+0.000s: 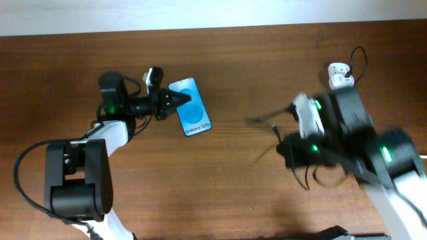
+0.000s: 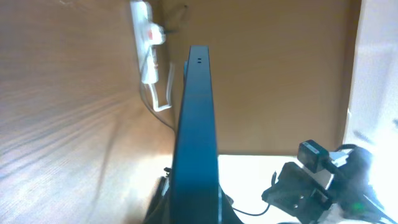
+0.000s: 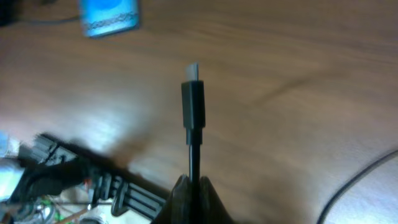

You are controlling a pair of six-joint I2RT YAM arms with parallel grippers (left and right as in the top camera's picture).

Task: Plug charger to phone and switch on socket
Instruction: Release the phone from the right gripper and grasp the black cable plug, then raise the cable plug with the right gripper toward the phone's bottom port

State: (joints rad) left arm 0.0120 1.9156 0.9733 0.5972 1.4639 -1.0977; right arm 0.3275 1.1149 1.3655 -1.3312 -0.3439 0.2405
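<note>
Well, wooden surface lies between the phone, screen up at left, and the charger at right; the socket sits far right, well apart from the phone. Our left jaws grip the phone's end. Our right jaws pinch the charger's cable, its connector sticking out beyond them.

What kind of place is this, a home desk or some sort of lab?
Probably a robot lab workbench: a wooden table, the left claw gripping a phone, the right claw holding a charger, and a socket set out.
</note>
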